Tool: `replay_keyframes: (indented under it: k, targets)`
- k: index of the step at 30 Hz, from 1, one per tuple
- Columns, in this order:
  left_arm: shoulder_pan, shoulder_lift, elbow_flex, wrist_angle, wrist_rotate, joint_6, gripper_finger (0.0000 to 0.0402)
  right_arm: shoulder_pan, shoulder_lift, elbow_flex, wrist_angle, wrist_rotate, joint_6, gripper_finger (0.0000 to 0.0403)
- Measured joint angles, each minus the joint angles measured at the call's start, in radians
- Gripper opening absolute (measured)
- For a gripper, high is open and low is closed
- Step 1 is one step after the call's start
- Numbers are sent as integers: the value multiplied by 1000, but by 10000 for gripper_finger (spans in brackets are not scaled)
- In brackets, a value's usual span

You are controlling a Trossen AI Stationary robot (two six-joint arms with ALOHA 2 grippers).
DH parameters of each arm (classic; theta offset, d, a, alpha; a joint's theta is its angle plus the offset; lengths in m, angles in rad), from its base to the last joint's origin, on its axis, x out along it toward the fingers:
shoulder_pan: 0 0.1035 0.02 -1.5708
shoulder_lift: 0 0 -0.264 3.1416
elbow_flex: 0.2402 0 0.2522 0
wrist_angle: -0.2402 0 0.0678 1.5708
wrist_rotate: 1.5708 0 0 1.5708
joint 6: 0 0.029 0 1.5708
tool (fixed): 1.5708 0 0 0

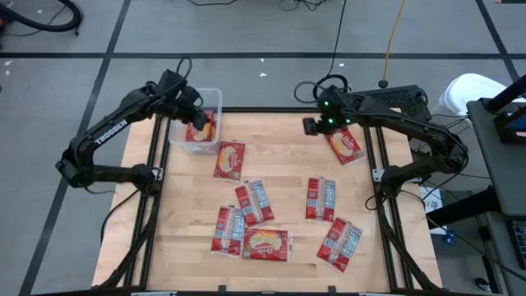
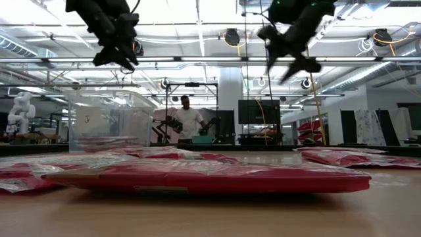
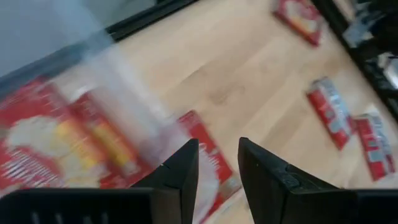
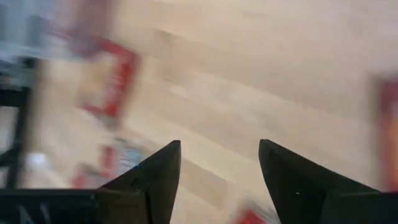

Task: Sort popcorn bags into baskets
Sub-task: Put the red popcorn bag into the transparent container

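The clear plastic tub point(image 1: 215, 97) stands at the table's far left corner and holds red popcorn packets point(image 1: 200, 131). My left gripper point(image 1: 200, 117) hovers just above the tub, open by a narrow gap point(image 3: 217, 149) with nothing between the fingers. My right gripper point(image 1: 311, 126) hangs over the far edge right of centre, part open point(image 4: 219, 149) and empty. A packet point(image 1: 345, 146) lies flat beside it to the right. Another packet point(image 1: 229, 160) lies just near of the tub. Several more lie flat toward the near edge point(image 1: 255, 201) point(image 1: 322, 199) point(image 1: 265, 244) point(image 1: 339, 243).
Bare wood lies in the table's middle far part point(image 1: 275, 140) and along its left side point(image 1: 177, 197). In the low view the tub point(image 2: 108, 122) rises above the flat packets point(image 2: 210, 176), both arms hang high, and a person point(image 2: 189, 118) stands in the room behind.
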Motion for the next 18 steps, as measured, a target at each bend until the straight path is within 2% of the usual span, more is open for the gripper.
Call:
replay_keyframes:
  k: [3,6,12,18]
  targets:
    - [-55,0,0,78,0,-43,115,-35,1,0,-132,65,12,210]
    - [-97,0,0,172,-1,-73,115,-98,16,0,-188,80,-26,210]
    - [-154,0,0,308,-71,-97,115,-245,93,0,-191,86,-242,210]
    - [-186,0,0,318,-109,-146,115,-339,217,-13,-130,105,-487,210]
